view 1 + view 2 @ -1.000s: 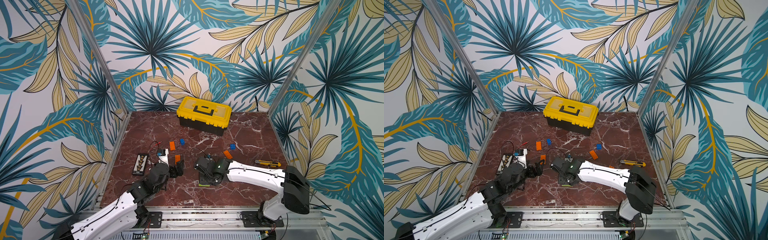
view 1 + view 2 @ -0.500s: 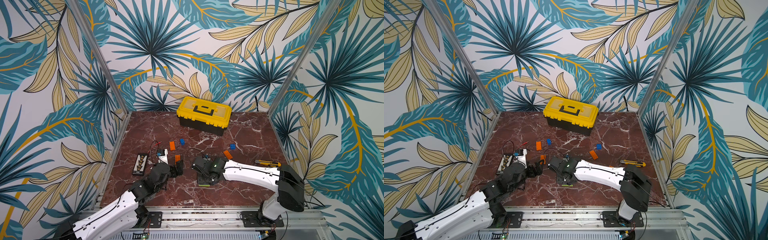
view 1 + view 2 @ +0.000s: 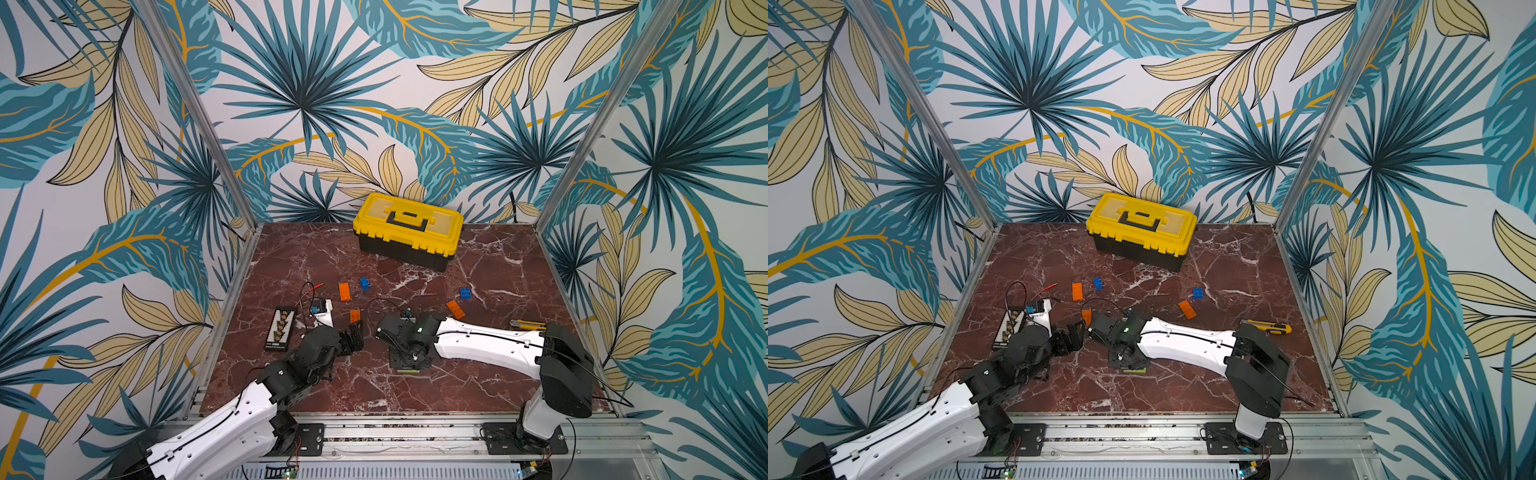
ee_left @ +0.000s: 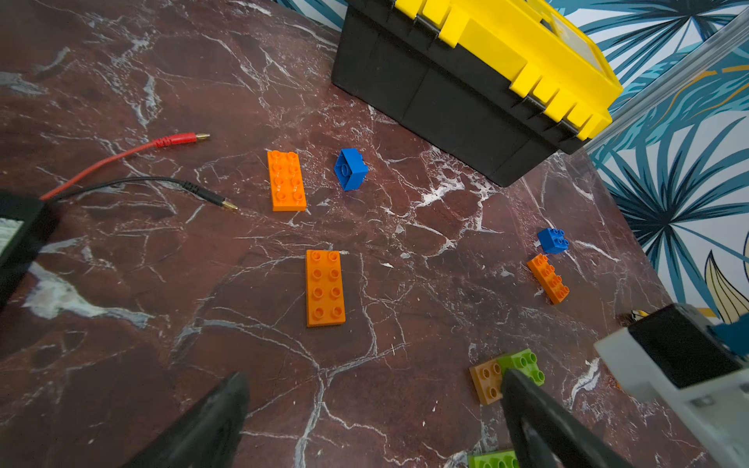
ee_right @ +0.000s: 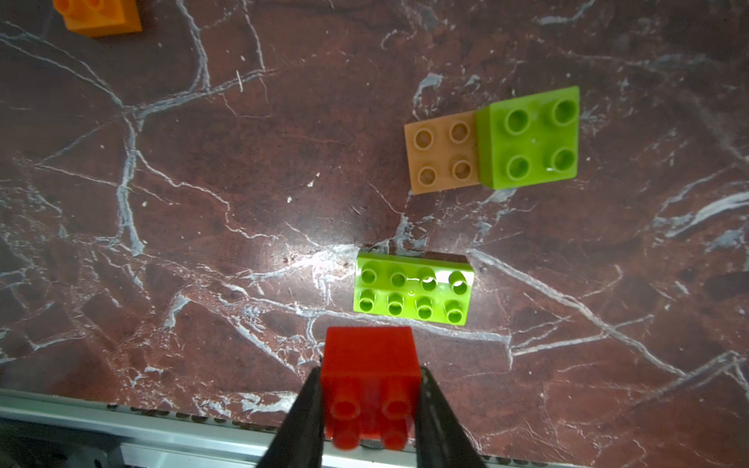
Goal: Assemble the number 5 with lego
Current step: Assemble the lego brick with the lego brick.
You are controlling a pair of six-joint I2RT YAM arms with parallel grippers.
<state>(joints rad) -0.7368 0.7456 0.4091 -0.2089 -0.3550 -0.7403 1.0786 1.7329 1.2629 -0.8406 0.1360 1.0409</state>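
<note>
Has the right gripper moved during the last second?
Yes. In a top view the right gripper, holding the red brick, moved left, away from the utility knife.

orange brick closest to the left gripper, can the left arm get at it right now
Probably yes. The left gripper is open and empty, and that orange brick lies flat just ahead of it, apart from the other bricks, with nothing between the two to block a straight approach.

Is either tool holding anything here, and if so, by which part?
The right tool grips the red brick by its two opposite side walls. The left tool is open and holds nothing.
</note>
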